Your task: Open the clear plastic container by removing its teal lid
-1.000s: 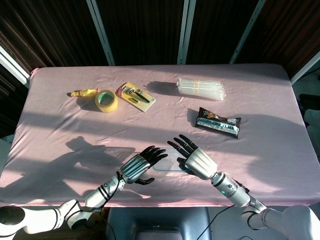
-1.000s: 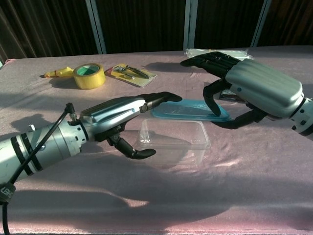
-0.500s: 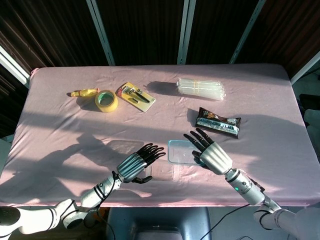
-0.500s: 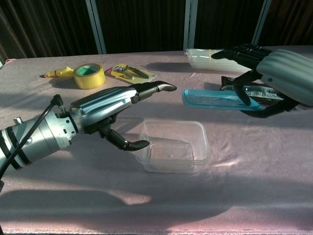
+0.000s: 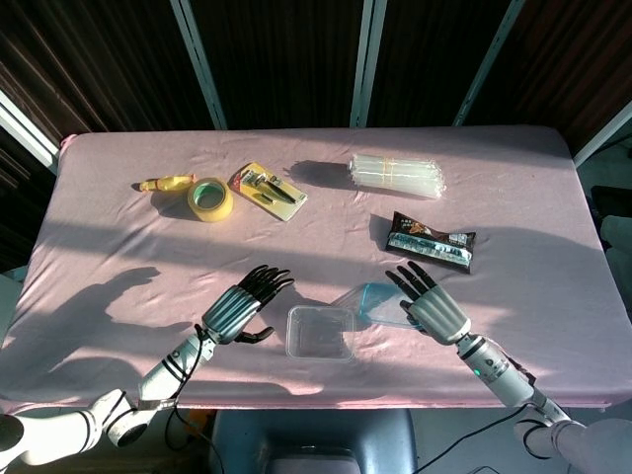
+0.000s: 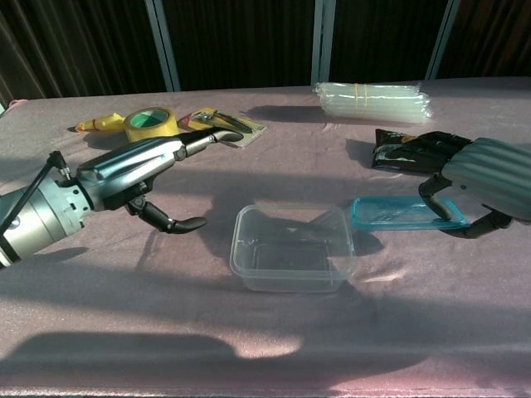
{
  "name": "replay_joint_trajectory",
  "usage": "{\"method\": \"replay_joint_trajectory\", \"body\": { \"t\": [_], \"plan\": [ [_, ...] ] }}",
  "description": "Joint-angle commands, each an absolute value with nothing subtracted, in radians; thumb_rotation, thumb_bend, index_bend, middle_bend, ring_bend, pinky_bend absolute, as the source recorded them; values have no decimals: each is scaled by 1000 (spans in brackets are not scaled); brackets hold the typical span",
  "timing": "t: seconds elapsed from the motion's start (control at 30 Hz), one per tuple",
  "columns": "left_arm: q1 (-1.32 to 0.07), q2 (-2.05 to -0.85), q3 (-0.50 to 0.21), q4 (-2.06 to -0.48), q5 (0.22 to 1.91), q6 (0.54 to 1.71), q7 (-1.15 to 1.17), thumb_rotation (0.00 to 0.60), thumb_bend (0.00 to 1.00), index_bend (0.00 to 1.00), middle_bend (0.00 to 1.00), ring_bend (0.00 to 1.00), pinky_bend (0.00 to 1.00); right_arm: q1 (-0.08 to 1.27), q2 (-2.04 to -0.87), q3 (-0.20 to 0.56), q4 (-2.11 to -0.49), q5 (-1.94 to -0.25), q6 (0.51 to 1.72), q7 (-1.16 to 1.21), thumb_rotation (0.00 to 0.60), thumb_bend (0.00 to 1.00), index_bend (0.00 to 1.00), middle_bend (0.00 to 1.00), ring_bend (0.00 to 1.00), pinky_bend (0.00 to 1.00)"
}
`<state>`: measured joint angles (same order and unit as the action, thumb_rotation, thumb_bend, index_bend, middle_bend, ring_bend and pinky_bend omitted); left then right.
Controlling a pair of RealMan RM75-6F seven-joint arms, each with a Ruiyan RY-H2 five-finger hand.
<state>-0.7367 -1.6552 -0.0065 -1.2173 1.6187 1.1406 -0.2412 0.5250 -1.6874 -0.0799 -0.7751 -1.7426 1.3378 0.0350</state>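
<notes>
Now the flat teal plastic lid (image 6: 404, 212) is off, and I hold it pinched in my right hand (image 6: 485, 178), low over the pink tablecloth (image 6: 274, 348) at the right of the frame. I judge the next move is only to lay it down and let go. The clear rectangular plastic container (image 6: 292, 247) stands uncovered at lower centre, just left of the lid, while my left hand (image 6: 137, 170) hovers with fingers spread, holding nothing, at the left.

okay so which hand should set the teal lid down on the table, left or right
Right. The right hand already holds the teal lid low beside the open clear container; the left hand is open, empty and off to the far side.
</notes>
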Motion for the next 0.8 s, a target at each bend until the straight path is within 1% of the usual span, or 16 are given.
{"method": "replay_joint_trajectory", "body": {
  "t": [0.03,0.07,0.13,0.2,0.27,0.4,0.5,0.67,0.73,0.8],
  "plan": [
    [-727,-1647,-1,-1212,1618,1149,-252,600,276,0,0,0,3,517,-1677,-80,-811,-1717,1302,-4,600,436,173,88,0,0],
    [-723,-1644,1,-1213,1619,1154,-255,600,276,0,0,0,1,513,-1665,-79,-832,-1711,1297,-15,600,377,112,68,0,0],
    [-710,-1632,6,-1220,1625,1174,-263,600,277,0,0,0,1,503,-1627,-78,-894,-1697,1287,-47,600,252,24,25,0,0],
    [-695,-1610,18,-1237,1634,1195,-265,600,276,0,0,0,0,487,-1572,-81,-977,-1681,1279,-84,600,148,0,0,0,0],
    [-679,-1579,32,-1260,1642,1210,-258,600,275,0,0,0,0,468,-1513,-88,-1066,-1664,1271,-118,600,115,0,0,0,0],
    [-621,-1488,66,-1335,1650,1267,-221,600,275,0,0,0,0,424,-1355,-112,-1297,-1601,1231,-183,600,94,0,0,0,0],
    [-548,-1409,96,-1396,1644,1342,-202,600,276,0,0,0,0,369,-1241,-124,-1439,-1550,1258,-228,600,92,0,0,0,0],
    [-367,-1268,149,-1526,1557,1483,-91,600,283,0,0,0,0,200,-1109,-122,-1606,-1450,1458,-248,600,91,0,0,0,0],
    [-280,-1254,147,-1542,1496,1564,-13,600,289,0,0,0,0,125,-1090,-107,-1647,-1392,1546,-242,600,91,0,0,0,0],
    [-215,-1268,140,-1526,1451,1620,24,600,292,0,0,0,0,77,-1087,-98,-1649,-1373,1600,-199,600,90,0,0,0,0]
  ]
}}
